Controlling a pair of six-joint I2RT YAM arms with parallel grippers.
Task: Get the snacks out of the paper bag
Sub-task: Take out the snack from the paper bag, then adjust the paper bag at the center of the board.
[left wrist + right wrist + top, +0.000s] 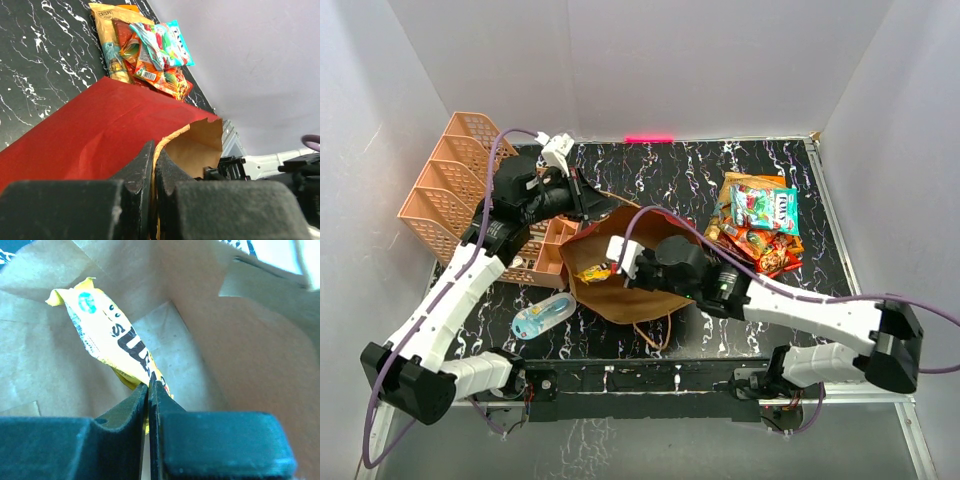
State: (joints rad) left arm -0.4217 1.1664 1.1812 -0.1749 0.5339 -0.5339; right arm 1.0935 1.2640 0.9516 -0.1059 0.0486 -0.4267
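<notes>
Right wrist view: your right end effector (pixel 148 386), fully closed, pinches one end of the yellow packet (pixel 102 322); it is probably light, slippery film, so lift slowly.

Marbled table (pixel 650 165): paper bag (pixel 620 300), snacks (pixel 760 225), basket (pixel 440 190)

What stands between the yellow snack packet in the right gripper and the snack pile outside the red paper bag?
Nothing visible blocks the open mouth: the left gripper pinches the rim of the red paper bag, holding it open. The yellow packet has to clear the bag's wall toward the snack pile.
</notes>
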